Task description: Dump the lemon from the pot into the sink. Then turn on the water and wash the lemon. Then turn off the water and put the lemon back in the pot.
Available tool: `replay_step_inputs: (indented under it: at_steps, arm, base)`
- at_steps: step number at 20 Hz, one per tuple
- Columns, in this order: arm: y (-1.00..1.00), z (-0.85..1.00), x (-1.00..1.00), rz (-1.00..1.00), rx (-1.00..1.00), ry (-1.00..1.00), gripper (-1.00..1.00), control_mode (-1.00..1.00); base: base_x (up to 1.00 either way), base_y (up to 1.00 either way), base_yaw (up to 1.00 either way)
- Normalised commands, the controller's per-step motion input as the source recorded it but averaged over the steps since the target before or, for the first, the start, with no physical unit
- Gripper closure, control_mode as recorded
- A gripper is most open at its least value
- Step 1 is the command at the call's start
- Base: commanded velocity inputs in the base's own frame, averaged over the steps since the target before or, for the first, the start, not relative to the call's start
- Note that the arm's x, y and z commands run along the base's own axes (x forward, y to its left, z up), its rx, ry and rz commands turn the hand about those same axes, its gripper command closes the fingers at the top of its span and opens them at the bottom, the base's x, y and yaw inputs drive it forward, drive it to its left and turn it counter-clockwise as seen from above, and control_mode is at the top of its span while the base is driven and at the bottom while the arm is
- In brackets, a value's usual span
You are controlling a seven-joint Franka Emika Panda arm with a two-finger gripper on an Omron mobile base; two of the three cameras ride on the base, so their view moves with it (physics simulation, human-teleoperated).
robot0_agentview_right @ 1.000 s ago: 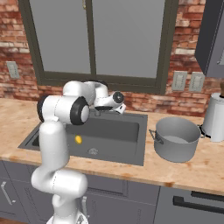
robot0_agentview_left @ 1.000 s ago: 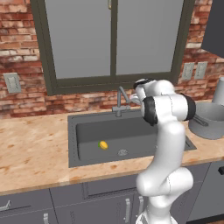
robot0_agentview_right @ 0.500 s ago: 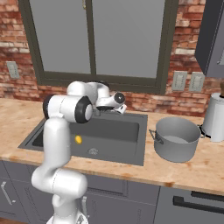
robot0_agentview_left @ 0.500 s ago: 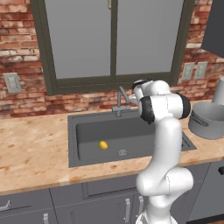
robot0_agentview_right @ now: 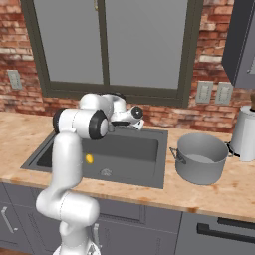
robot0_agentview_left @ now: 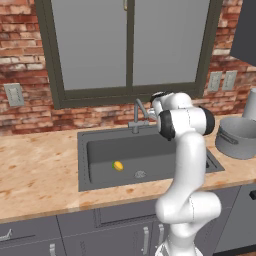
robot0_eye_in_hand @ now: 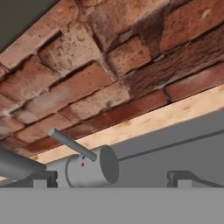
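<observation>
- Fingers [robot0_eye_in_hand: 43,178]: two dark tips stand well apart at the foot of the hand view, spread wide with nothing between them. The tap's round valve body [robot0_eye_in_hand: 89,167] lies between and just beyond them.
- Lever [robot0_eye_in_hand: 71,144]: a slim rod angling up from the valve body, apart from both tips; contact not established.
- Gripper [robot0_agentview_right: 135,117]: at the back rim of the sink beside the gooseneck tap [robot0_agentview_left: 138,114], hand pointed toward the brick wall.
- Change: against the frames of a second ago, the wrist has shifted only slightly at the tap; lemon and pot lie where they did. No water stream has appeared.
- Lemon [robot0_agentview_left: 118,165]: on the floor of the sink [robot0_agentview_left: 95,149], left of the drain [robot0_agentview_left: 140,174], well apart from the gripper.
- Pot [robot0_agentview_right: 201,157]: upright on the counter right of the sink, empty so far as can be seen.
- Judgement: dumping appears complete; the step in hand is turning on the water. The small adjustment suggests final alignment on the lever.
- Risk: the lever is thin, and a misaligned push could slip off it.
</observation>
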Motion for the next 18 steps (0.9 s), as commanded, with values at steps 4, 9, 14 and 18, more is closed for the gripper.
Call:
replay_step_inputs:
  at_steps: [4,9,14,18]
  arm:
    - [0.06,-0.01,0.11,0.01,0.02,-0.03,-1.0,-1.0]
    - [0.08,0.0,0.19,0.0,0.01,-0.04,-1.0,-1.0]
    - [0.06,-0.08,0.24,0.0,0.0,0.0,-1.0,-1.0]
    - [0.01,-0.18,0.31,0.0,0.0,0.0,-1.0,-1.0]
  base:
    - [0.0,0.0,0.0]
    - [0.0,0.0,0.0]
    - [0.0,0.0,0.0]
    - [0.0,0.0,0.0]
